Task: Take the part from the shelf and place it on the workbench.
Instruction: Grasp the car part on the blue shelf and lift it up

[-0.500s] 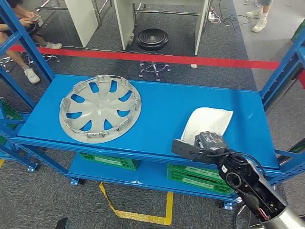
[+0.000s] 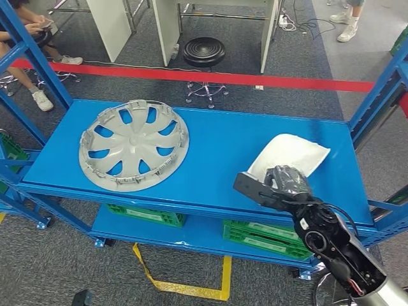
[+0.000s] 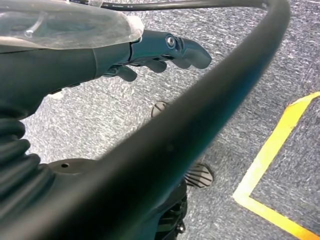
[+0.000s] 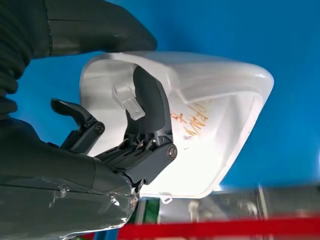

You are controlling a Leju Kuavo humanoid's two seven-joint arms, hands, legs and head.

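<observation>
The white plastic part, a curved shell, is at the right end of the blue shelf. My right hand grips its near edge. In the right wrist view dark fingers curl inside the hollow of the white part, which bears orange writing, and the thumb lies along its outer rim. The part looks tipped up from the shelf. My left hand hangs over the grey carpet with its fingers stretched out and holds nothing.
A large silver hubcap lies on the left half of the shelf. Blue uprights stand at both ends. Green crates sit on the lower level. Behind the red line are a black stool, white table legs and seated people.
My right hand has closed further on the white part. The part has tipped up and its far end has swung to the right.
</observation>
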